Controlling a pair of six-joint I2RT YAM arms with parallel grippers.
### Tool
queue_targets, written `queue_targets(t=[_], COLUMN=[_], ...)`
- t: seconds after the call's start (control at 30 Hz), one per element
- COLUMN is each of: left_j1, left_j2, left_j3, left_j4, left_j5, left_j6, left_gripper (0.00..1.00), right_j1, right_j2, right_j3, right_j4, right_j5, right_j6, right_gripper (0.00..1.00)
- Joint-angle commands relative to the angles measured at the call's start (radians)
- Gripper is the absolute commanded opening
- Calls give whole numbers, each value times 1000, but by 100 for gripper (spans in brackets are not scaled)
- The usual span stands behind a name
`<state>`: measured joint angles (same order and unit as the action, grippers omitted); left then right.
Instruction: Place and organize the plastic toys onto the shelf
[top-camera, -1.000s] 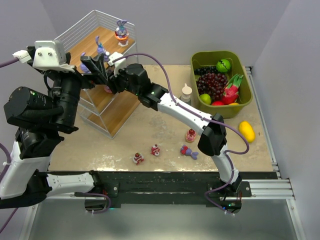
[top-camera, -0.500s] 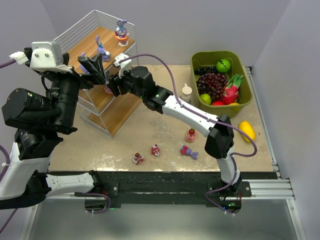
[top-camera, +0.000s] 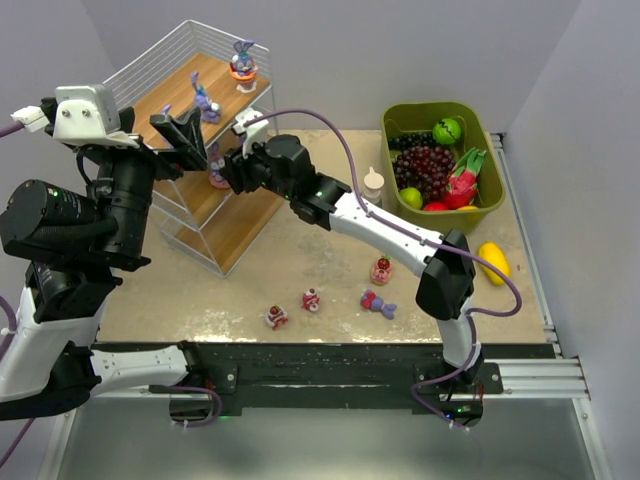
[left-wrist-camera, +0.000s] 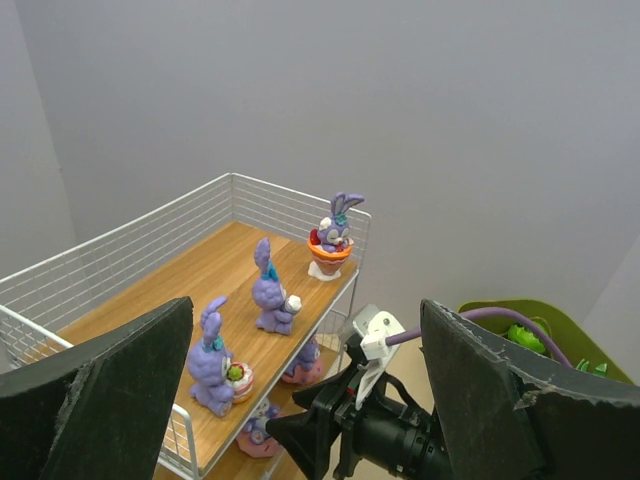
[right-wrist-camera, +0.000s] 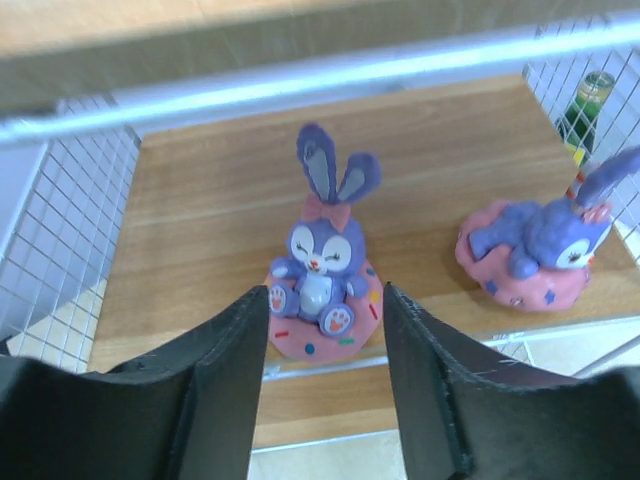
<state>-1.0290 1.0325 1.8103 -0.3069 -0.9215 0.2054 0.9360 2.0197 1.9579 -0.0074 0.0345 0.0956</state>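
Observation:
The wire shelf (top-camera: 236, 226) stands at the back left. Three purple bunnies stand on its top board (left-wrist-camera: 190, 280), at the far corner (left-wrist-camera: 335, 235), the middle (left-wrist-camera: 270, 292) and the near end (left-wrist-camera: 215, 362). My right gripper (right-wrist-camera: 325, 300) is open at the middle tier, its fingers apart on either side of a sitting bunny on a pink base (right-wrist-camera: 322, 262), not touching it. A lying bunny on a pink base (right-wrist-camera: 535, 250) is beside it. My left gripper (top-camera: 185, 135) is open and empty above the shelf front. A purple bunny (top-camera: 378, 303) and three cake pieces (top-camera: 381, 269) (top-camera: 311, 299) (top-camera: 276, 316) lie on the table.
An olive-green bin (top-camera: 432, 108) with grapes, an apple and a dragon fruit stands at the back right. A yellow lemon (top-camera: 493, 262) lies at the right edge. A small white bottle (top-camera: 373, 185) stands left of the bin. The right arm stretches across the table's middle.
My right gripper has moved slightly to the right, its open fingers on either side of the sitting bunny on the middle tier. The left arm shifted slightly left.

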Motion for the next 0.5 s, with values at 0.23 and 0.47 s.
queue_targets(t=[0.23, 0.47], left_j1=[-2, -2], left_j2=[-2, -5], left_j3=[-2, -3], left_j4=[32, 31], left_j5=[-27, -27], left_j6=[17, 19], left_gripper=[100, 100], right_j1=[3, 3], right_j2=[-67, -36], right_j3=[-24, 1], right_j4=[-37, -54], right_j5=[-2, 11], right_j6=[76, 67], right_gripper=[27, 25])
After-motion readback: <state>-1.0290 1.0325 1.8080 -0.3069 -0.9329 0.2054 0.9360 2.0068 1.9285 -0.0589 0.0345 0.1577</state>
